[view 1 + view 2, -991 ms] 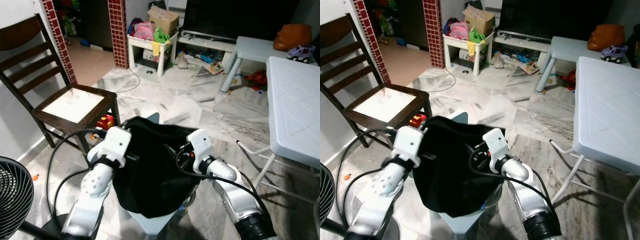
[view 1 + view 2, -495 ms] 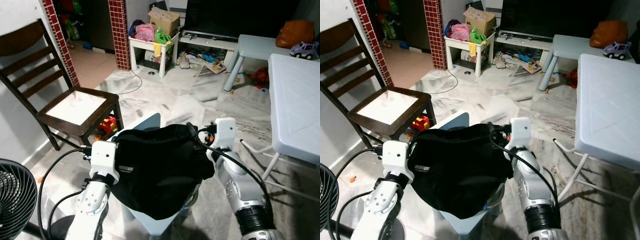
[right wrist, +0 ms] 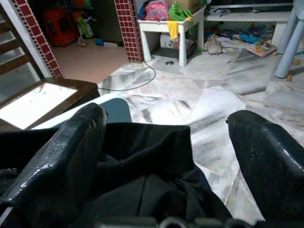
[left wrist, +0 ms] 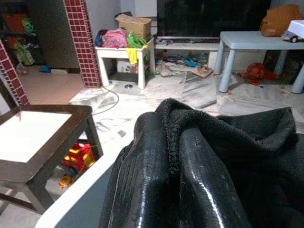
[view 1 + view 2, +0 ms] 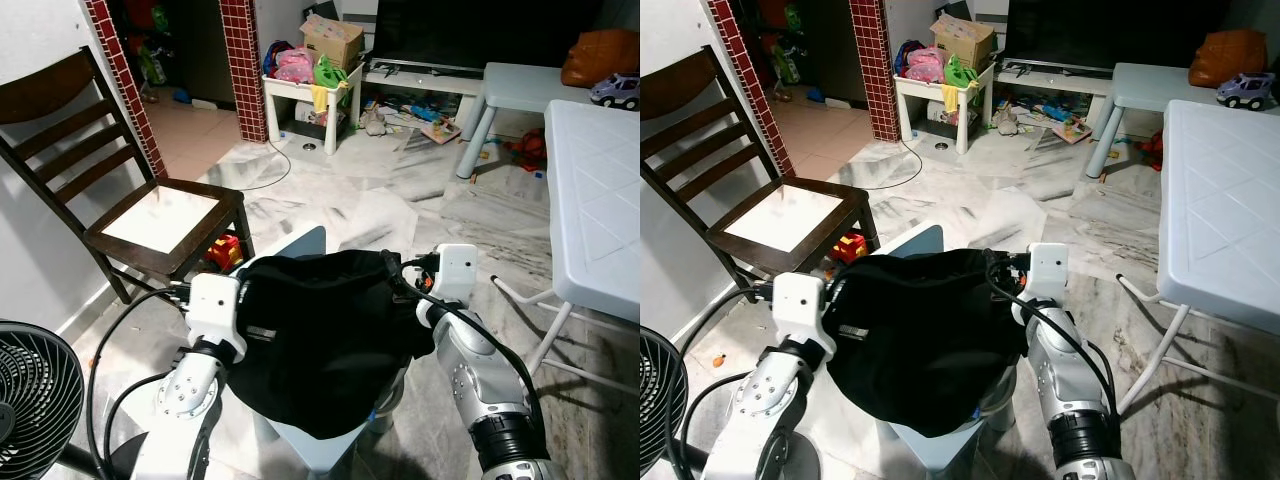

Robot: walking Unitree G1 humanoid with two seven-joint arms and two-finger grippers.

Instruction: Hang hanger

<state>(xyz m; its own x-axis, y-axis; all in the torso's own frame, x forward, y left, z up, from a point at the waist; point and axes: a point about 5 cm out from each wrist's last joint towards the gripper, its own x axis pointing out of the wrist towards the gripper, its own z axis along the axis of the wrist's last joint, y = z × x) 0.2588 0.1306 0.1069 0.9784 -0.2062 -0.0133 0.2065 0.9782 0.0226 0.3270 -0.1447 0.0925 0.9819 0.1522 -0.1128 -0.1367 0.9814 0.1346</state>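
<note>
Our left gripper (image 4: 183, 175) has its two black fingers pressed together on a fold of the black garment (image 5: 320, 340), pinching its left edge. Our right gripper (image 3: 166, 156) stands with its fingers wide apart, one finger (image 3: 61, 152) lying on the cloth and the other off to its side, the garment's right edge bunched between them; nothing is clamped there. We cannot make out a hanger in the cloth.

The garment hangs draped between our two wrists, over a pale blue stool (image 5: 300, 245) whose back edge shows just behind it and whose seat shows below it.

To our left a dark wooden chair (image 5: 150, 215) stands near, with a red toy (image 5: 226, 252) under it, and a black fan (image 5: 35, 385) sits by our left arm. To our right a white folding table (image 5: 600, 200) has its edge close to our right arm. Ahead, marble floor (image 5: 350, 200) lies open as far as a small white table (image 5: 300, 95) heaped with clutter and a pale blue bench (image 5: 520, 85).
</note>
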